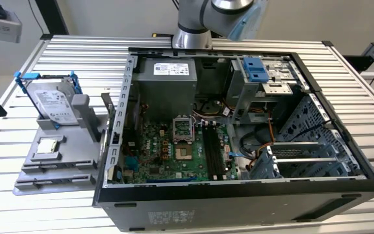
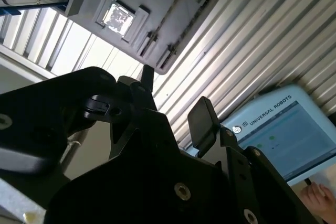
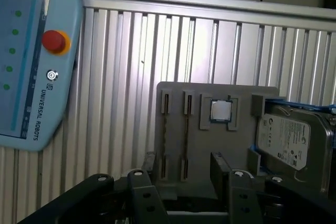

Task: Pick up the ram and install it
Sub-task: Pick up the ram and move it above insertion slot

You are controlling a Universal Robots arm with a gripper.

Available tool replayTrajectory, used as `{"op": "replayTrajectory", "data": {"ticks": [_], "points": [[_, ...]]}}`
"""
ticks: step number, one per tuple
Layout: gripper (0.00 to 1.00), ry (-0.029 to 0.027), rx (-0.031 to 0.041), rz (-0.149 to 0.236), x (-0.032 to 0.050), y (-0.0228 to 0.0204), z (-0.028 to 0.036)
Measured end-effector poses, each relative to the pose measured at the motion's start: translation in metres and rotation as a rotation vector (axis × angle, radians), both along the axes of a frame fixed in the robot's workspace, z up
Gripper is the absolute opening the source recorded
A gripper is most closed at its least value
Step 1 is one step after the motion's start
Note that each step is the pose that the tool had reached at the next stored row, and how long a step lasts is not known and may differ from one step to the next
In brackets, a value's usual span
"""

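The ram (image 1: 107, 111) looks like a thin dark board standing on edge in the grey holder tray (image 1: 57, 168), close to the open computer case's wall. In the first wrist view, the tray's two narrow slots (image 3: 186, 135) show thin edges end-on. I cannot tell which is the ram there. My gripper (image 3: 184, 165) is open in both wrist views, with nothing between its black fingers (image 2: 203, 120). It hovers high over the tray (image 3: 210, 129), well apart from it. The motherboard's long black memory slots (image 1: 213, 152) lie inside the case.
A silver hard drive (image 1: 52, 105) in a blue bracket stands on the tray beside a square processor chip (image 1: 47, 145). The open case (image 1: 239, 195) has a power supply, drive cage and cables. A blue teach pendant (image 3: 31, 61) lies on the slatted table. A hand (image 2: 320, 200) shows near it.
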State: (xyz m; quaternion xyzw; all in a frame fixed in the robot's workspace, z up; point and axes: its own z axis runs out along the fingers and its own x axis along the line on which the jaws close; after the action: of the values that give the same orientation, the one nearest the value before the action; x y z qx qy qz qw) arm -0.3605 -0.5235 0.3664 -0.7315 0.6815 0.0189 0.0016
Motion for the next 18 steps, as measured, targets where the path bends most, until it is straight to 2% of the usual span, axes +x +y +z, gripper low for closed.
{"op": "replayTrajectory", "data": {"ticks": [2,5,18], "points": [[1.0,-0.0002,-0.0047,0.0,0.0,0.0008,-0.002],[1.0,-0.0001,-0.0061,0.0,0.0,0.0018,-0.0058],[1.0,-0.0002,-0.0068,-0.001,0.0,0.0034,-0.0239]]}}
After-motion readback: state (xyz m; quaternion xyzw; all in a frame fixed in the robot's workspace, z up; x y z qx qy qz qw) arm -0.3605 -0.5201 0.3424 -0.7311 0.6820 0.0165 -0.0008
